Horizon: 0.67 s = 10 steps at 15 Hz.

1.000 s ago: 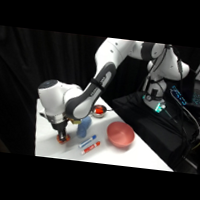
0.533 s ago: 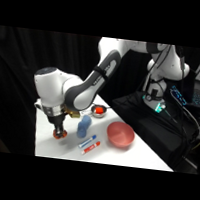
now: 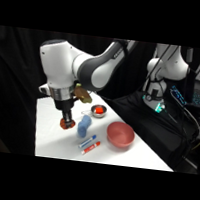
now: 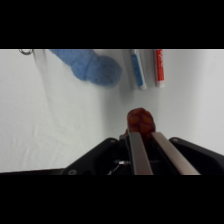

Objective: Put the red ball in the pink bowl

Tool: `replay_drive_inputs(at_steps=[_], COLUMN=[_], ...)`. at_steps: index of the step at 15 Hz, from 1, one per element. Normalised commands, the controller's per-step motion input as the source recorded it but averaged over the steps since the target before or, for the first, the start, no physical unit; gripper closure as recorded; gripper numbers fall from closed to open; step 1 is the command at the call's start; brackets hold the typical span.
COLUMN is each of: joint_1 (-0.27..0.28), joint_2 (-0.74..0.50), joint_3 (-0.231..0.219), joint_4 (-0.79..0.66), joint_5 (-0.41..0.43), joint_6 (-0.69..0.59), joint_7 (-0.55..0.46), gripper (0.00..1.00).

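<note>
Above the worktop's (image 3: 48,137) left part, your gripper (image 3: 65,122) has its fingers (image 4: 136,150) closed tight on the red ball (image 4: 139,120), lifted clear of the surface, with the pink bowl (image 3: 120,134) well apart to the right beyond a blue cloth (image 3: 83,125)

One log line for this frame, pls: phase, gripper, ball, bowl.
phase: lift/carry | gripper: shut on red ball, above table | pink bowl: empty, on table | blue cloth object: between gripper and bowl
</note>
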Motion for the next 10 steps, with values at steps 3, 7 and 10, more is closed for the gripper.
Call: replay_drive_inputs(at_steps=[3,7,10], joint_1=[0.066,0.025,0.027], joint_2=[-0.69,-0.68,-0.65], joint_3=[0.051,0.089,0.106], joint_4=[-0.7,-0.77,-0.81], joint_5=[-0.119,-0.064,-0.027], joint_6=[0.01,0.1,0.24], joint_7=[0.12,0.11,0.12], gripper=[0.97,0.97,0.97])
